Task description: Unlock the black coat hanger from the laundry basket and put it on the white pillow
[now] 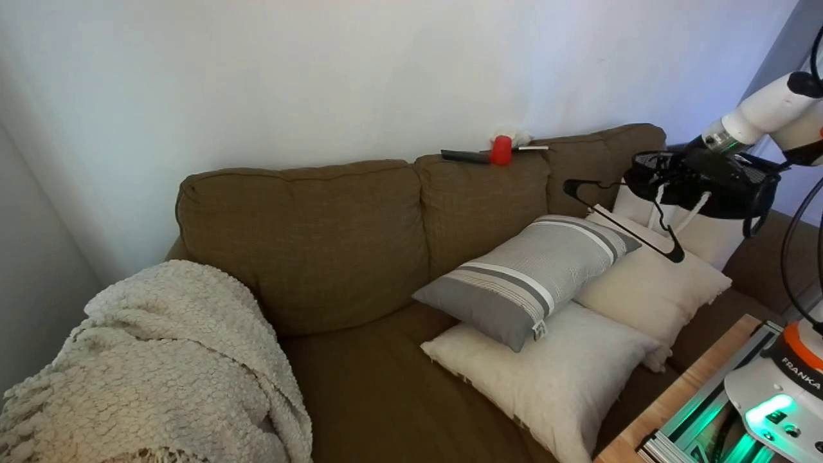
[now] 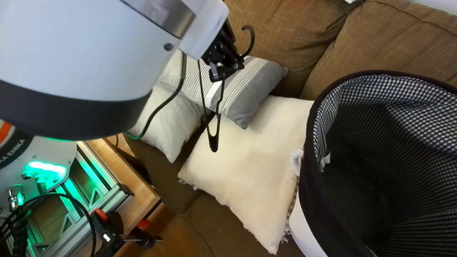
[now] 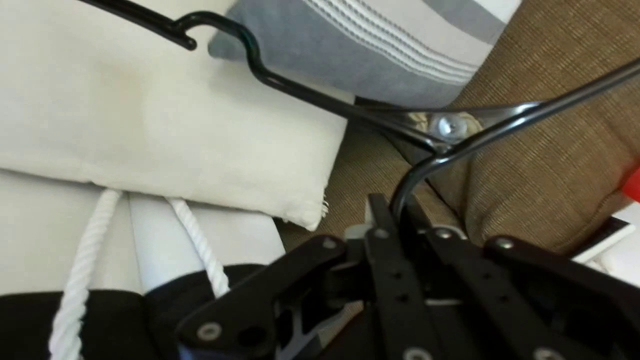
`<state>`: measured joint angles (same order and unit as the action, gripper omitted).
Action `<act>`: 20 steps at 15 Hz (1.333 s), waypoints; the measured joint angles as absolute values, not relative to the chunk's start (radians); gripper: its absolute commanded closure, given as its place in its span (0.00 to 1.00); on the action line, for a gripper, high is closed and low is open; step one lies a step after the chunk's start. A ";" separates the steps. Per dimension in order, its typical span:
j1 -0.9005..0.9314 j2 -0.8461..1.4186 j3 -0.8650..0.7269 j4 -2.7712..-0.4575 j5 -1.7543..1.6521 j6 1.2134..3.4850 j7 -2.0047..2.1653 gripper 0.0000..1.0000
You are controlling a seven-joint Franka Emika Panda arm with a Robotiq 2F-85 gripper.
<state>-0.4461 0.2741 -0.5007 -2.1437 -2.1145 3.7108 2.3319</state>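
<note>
The black coat hanger [image 2: 213, 141] hangs in the air, its hook up beside my gripper [image 2: 228, 69] and its bars pointing down over the pillows. It also shows in an exterior view [image 1: 620, 226] and in the wrist view [image 3: 320, 101]. My gripper [image 3: 395, 207] is shut on the neck of its hook. The laundry basket [image 2: 316, 192], with a dark rim and checked lining, stands apart from the hanger; it also shows in an exterior view [image 1: 739, 200]. A cream-white pillow [image 2: 257, 167] lies below the hanger, beside the basket; it also shows in the wrist view [image 3: 200, 135].
A grey striped pillow [image 1: 553, 263] lies on another white pillow [image 1: 566, 360]. White rope handles [image 3: 95, 240] hang at the basket. A red object [image 1: 501, 150] is on the brown sofa back [image 1: 308, 244]. A cream blanket [image 1: 180, 360] covers the sofa's end.
</note>
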 measured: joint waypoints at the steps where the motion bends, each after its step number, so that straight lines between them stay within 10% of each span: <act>1: -0.429 0.311 -0.525 -2.112 -2.158 3.748 2.398 0.98; 8: -0.328 0.647 -0.783 -1.783 -2.175 4.073 2.710 0.91; 20: -0.240 0.883 -1.027 -1.882 -1.929 4.220 2.713 0.98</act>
<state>-0.2400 0.8835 -1.0266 -1.8815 -1.9292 4.2198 2.7129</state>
